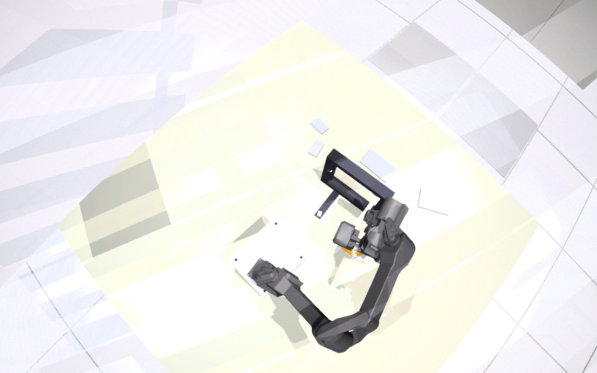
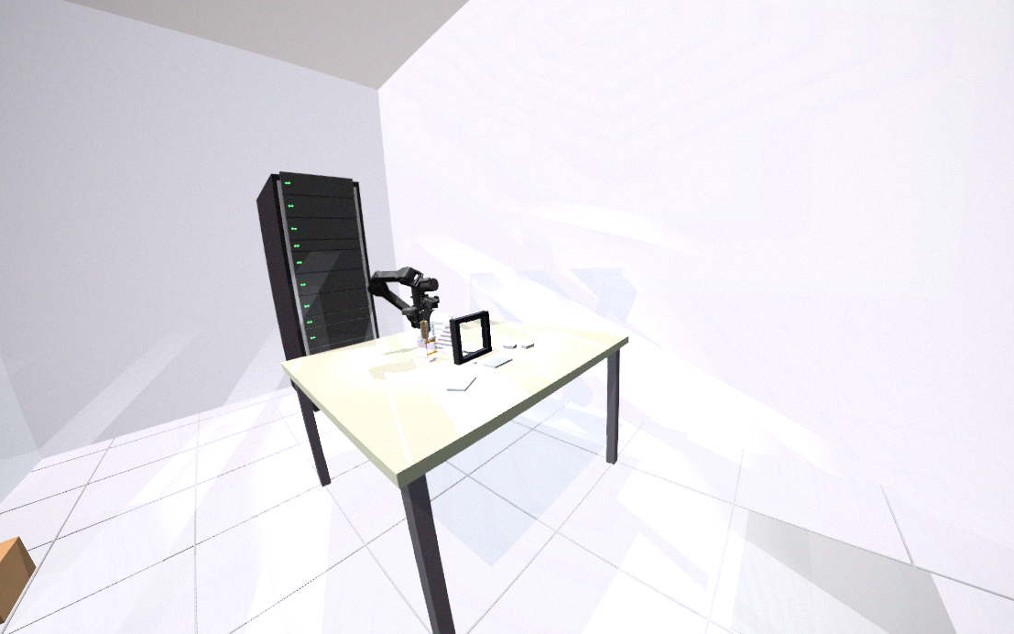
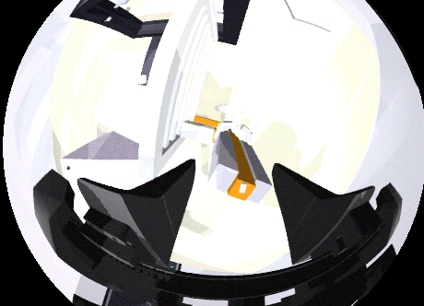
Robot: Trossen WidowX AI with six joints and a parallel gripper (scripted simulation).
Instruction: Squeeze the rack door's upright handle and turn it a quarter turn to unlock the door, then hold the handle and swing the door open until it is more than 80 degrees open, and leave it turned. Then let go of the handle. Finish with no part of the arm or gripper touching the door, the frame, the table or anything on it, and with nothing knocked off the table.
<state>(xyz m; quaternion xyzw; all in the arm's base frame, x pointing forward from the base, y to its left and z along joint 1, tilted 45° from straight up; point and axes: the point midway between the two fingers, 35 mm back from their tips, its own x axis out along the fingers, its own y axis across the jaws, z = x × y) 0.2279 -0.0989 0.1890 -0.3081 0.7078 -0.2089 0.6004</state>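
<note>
The white slatted door (image 3: 159, 86) (image 2: 441, 333) stands swung out from the black frame (image 1: 361, 172) (image 2: 455, 344) (image 3: 233, 17), at roughly a right angle; the exact angle is hard to read. Its upright grey and orange handle (image 3: 241, 188) (image 2: 425, 333) stands beside the door's free edge, with an orange part low down reaching toward the door. My gripper (image 3: 235, 166) is open around the handle's top, with a visible gap on each side. In the overhead view the gripper and arm hide most of the handle and door.
A dark bar with a white tip (image 1: 326, 204) (image 3: 149, 61) extends from the frame. Pale flat plates (image 1: 319, 125) (image 1: 315, 147) (image 1: 377, 162) lie beyond the frame. The arm's base stands on a white plate (image 1: 268, 241). A black server cabinet (image 2: 325, 260) stands behind the table (image 2: 384, 425).
</note>
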